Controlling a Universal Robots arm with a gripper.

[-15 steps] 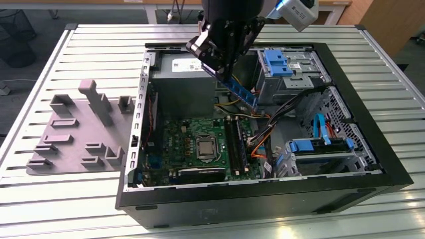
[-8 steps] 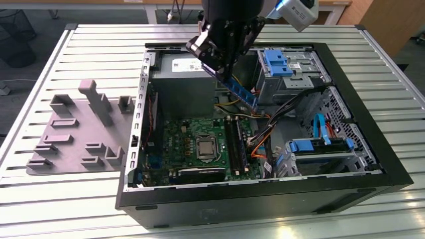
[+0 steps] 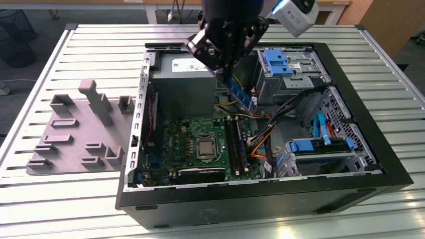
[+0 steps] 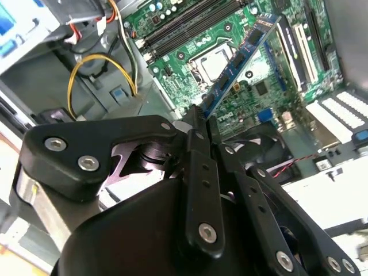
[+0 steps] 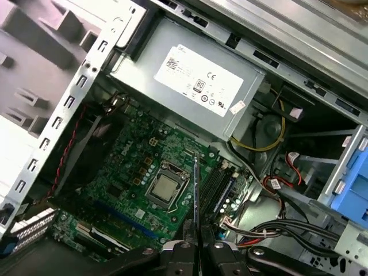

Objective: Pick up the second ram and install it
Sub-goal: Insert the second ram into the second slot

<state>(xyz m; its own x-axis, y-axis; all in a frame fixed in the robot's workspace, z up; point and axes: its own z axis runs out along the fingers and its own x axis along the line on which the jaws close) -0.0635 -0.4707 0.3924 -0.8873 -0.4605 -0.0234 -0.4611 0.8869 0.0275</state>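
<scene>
Now the gripper (image 3: 222, 67) is clenched on one end of the second ram (image 3: 240, 94), holding it tilted above the open computer case (image 3: 371, 164), apparently so that its edge can meet the black slots (image 3: 236, 142) on the motherboard (image 3: 182, 144).

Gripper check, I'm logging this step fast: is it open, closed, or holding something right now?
Gripper: closed on the second ram, holding it by one end above the motherboard inside the open computer case.
</scene>
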